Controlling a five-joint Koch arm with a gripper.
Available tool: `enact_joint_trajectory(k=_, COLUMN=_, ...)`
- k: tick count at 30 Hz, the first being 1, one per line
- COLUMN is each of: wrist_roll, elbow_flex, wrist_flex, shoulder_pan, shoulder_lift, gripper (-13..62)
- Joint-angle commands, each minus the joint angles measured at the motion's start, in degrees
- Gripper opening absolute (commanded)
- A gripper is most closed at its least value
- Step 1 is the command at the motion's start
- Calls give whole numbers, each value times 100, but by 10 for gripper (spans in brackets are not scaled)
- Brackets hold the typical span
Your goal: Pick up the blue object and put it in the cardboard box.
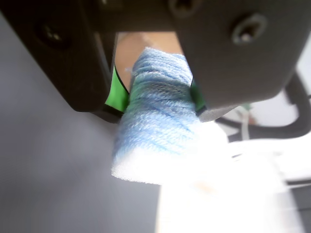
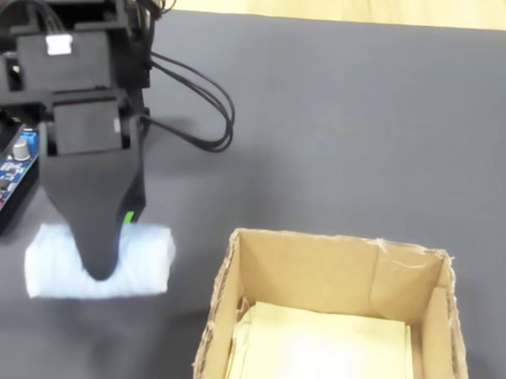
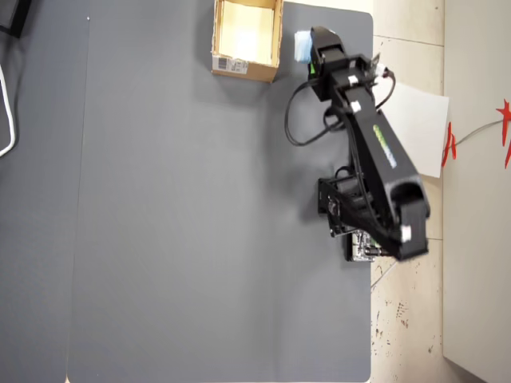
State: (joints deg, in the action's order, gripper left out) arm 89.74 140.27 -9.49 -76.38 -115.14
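Observation:
The blue object point(image 1: 155, 126) is a pale blue fuzzy roll, and in the wrist view it sits squeezed between the green-padded jaws of my gripper point(image 1: 160, 114), which is shut on it. In the fixed view the gripper point(image 2: 102, 265) points down onto the middle of the roll point(image 2: 147, 260), left of the cardboard box point(image 2: 322, 270). Whether the roll is off the mat I cannot tell. From overhead, the roll point(image 3: 301, 46) and gripper point(image 3: 313, 41) are just right of the open box point(image 3: 243, 69), whose white label faces down the picture.
A blue circuit board point(image 2: 7, 165) lies at the left edge of the fixed view beside the arm's base. Black cables point(image 2: 200, 100) loop behind the gripper. The grey mat's right edge point(image 3: 372, 96) runs close to the arm, with white paper point(image 3: 419, 120) beyond it.

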Motion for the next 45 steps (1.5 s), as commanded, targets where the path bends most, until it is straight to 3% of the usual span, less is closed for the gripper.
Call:
enact_joint_trajectory(k=1, wrist_roll=167, elbow_flex=-202, wrist_flex=668, shoulder_pan=123, shoulder_lift=-360, gripper=140)
enact_joint_trajectory(k=18, wrist_roll=-167, elbow_flex=-272, wrist_flex=1863, shoulder_pan=2391, shoulder_lift=-703, gripper=141)
enact_joint_trajectory(k=28, wrist_roll=-343, elbow_flex=-809, wrist_flex=1863, shoulder_pan=2549, shoulder_lift=483, gripper=147)
enact_joint_trajectory(k=34, wrist_roll=-343, elbow_flex=-1450, wrist_flex=1837, shoulder_pan=2329, shoulder_lift=1090, gripper=184)
enact_joint_trajectory(k=37, wrist_roll=-308, elbow_flex=-1529, wrist_flex=1591, shoulder_pan=2329, shoulder_lift=1116, gripper=284)
enact_joint_trajectory(k=45, wrist_roll=-308, elbow_flex=-1433, wrist_flex=1582, shoulder_pan=2382, shoulder_lift=1002, gripper=308)
